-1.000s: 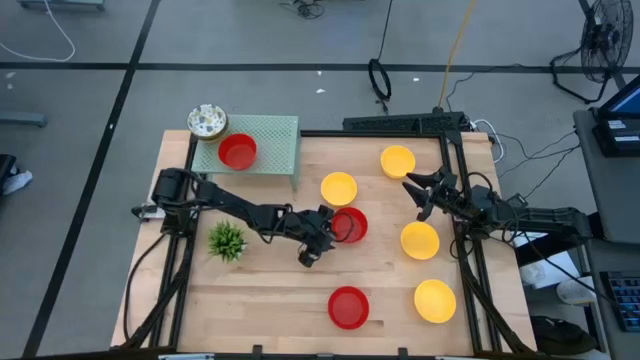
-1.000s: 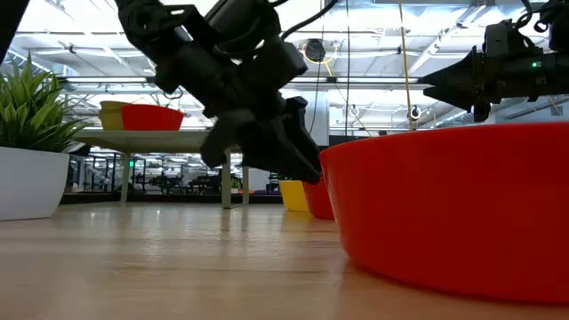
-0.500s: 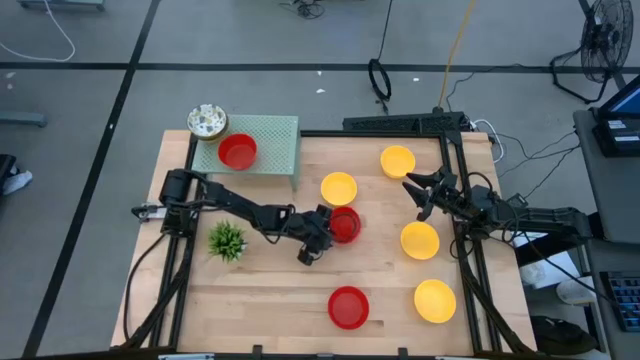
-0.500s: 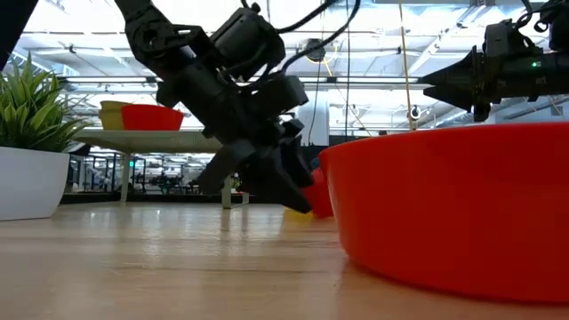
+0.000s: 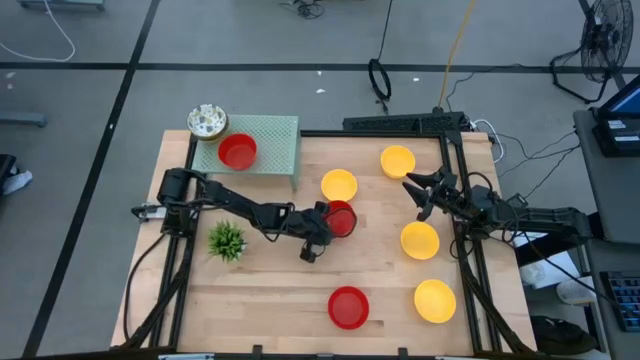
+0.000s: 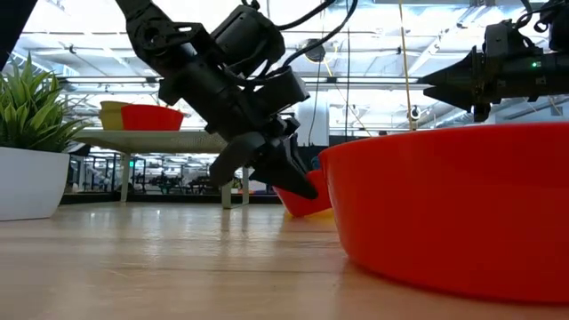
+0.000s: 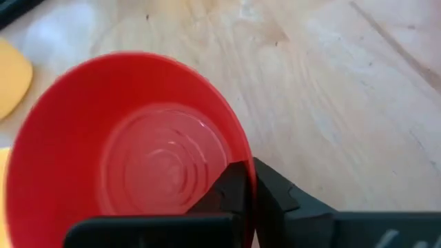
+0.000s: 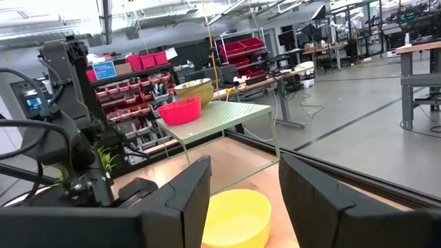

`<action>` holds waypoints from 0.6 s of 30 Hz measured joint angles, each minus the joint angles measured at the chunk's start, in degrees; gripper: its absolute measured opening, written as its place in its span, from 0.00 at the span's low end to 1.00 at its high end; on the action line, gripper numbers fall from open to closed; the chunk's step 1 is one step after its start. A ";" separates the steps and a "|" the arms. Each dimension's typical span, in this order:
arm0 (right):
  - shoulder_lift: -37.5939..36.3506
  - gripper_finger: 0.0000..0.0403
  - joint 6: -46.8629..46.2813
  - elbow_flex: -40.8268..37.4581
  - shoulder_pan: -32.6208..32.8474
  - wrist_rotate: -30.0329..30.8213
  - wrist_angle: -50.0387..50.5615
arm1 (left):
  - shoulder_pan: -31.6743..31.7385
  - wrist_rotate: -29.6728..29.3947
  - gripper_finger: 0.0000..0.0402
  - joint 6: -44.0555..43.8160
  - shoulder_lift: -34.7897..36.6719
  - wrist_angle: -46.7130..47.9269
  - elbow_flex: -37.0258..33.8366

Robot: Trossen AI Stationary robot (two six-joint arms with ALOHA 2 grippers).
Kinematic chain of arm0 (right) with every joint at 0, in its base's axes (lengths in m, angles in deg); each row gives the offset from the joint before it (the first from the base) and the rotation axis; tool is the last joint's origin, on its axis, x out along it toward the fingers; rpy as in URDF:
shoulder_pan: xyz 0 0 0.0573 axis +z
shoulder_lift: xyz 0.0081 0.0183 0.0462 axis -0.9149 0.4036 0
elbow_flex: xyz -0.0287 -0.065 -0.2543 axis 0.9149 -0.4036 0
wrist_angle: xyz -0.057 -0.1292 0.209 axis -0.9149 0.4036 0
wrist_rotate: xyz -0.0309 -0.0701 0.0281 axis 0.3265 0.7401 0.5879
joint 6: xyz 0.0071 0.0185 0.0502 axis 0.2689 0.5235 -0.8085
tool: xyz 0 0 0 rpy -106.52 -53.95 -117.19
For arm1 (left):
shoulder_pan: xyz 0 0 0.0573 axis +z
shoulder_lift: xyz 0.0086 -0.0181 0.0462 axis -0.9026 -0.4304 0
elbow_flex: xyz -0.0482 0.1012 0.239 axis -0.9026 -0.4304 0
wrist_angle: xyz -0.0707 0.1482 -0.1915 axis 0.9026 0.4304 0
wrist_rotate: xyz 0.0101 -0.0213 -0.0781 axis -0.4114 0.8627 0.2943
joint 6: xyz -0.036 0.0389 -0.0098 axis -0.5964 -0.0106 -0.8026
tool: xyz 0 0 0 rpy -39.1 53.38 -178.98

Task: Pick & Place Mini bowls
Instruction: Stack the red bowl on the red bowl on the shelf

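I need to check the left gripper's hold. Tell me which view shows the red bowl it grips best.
The left wrist view: the left gripper is shut on the red bowl's rim. The low view shows the bowl tilted, one edge raised; the high view shows it from above. The right wrist view hides it.

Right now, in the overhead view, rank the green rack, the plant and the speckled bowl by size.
1. Green rack, clearly the largest.
2. Plant.
3. Speckled bowl, close to the plant in spread, so those two are nearly level.
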 joint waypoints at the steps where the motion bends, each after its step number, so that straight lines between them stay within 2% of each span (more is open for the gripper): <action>1: 0.00 0.40 0.00 0.00 -0.02 0.00 -0.02 | -0.25 -0.02 0.02 0.54 0.22 0.06 0.12; 6: 0.00 0.40 -0.02 0.00 0.00 -0.02 0.00 | -1.33 0.02 0.02 1.61 4.60 -0.01 0.42; 10: 0.00 0.40 -0.02 -0.02 0.00 0.00 0.00 | -1.30 -3.51 0.01 1.71 10.13 2.52 0.40; 14: -0.02 0.40 -0.01 -0.01 0.00 -0.02 -0.02 | -1.07 -9.61 0.03 2.08 18.10 8.33 0.44; 18: 0.00 0.40 -0.02 -0.02 -0.02 0.00 -0.02 | 0.14 -18.65 0.01 1.51 27.55 18.70 0.42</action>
